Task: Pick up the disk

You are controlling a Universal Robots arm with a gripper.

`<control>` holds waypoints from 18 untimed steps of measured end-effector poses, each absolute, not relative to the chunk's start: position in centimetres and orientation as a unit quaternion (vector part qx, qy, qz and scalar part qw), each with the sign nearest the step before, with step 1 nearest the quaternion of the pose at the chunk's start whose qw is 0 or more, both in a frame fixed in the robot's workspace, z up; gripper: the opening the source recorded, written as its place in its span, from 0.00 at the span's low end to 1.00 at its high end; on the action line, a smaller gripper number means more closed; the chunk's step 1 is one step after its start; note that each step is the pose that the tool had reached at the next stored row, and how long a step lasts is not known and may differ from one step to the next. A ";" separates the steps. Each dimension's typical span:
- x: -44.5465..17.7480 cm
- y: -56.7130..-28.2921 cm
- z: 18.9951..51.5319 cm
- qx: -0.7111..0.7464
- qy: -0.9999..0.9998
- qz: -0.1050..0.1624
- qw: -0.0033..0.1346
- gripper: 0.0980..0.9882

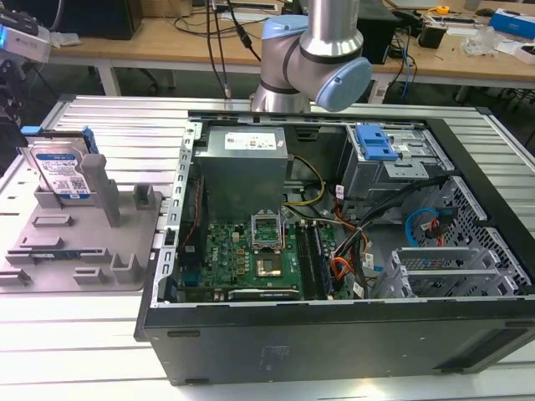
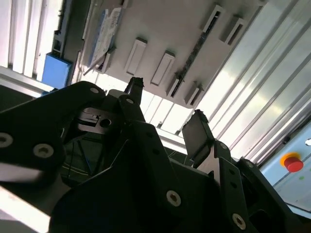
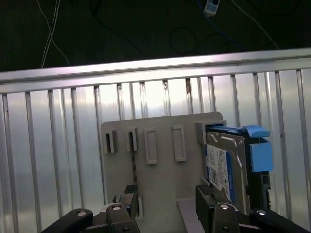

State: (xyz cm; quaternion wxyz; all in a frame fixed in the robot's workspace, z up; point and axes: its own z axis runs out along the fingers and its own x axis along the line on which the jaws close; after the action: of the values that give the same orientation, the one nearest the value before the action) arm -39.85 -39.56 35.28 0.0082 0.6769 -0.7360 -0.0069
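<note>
Step in hand: approach to the disk (image 1: 60,171), no grasp made. The disk stands on edge, label face showing, in a slot at the far corner of the grey holder (image 1: 84,251) on the exterior view's left, leaning against an upright post (image 1: 99,185). The holder sits on the slatted metal table (image 1: 109,125) near its edge on the exterior view's left, just beside the open computer case (image 1: 334,251). The arm (image 1: 322,50) rises at the table's far edge. In both wrist views the gripper (image 3: 167,206) (image 2: 165,111) looks down on the holder (image 3: 160,179) from well above, with the disk (image 3: 226,165) off to one side of the finger line, not between the fingers (image 3: 209,201). Jaws: parted to a moderate gap, holding nothing and touching nothing; the holder's plate shows through the gap. Judgement on doing this step well: centre the gap over the disk's upper edge and turn the wrist so the pads face the two flat sides. The gap looks ample for the disk's thin dimension, so no wider opening seems needed. Descend straight along the slot, keep clear of the post, and close on the metal body rather than the blue rails (image 3: 260,155). Risk: a skewed approach could tip the disk in its slot.
</note>
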 end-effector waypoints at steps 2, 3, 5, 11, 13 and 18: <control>-40.1 -37.8 35.3 0.677 -0.736 -0.005 0.010 0.56; -40.2 -37.3 35.3 0.677 -0.736 -0.005 0.010 0.56; -40.4 -36.4 35.3 0.677 -0.736 -0.003 0.012 0.56; -41.0 -33.7 35.3 0.677 -0.736 0.003 0.017 0.56; -41.2 -32.9 35.3 0.677 -0.736 0.005 0.019 0.56; -41.8 -31.8 35.3 0.677 -0.735 0.009 0.023 0.56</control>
State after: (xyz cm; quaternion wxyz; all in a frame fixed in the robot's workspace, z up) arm -41.77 -31.84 35.25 0.0232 0.6771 -0.7355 0.0095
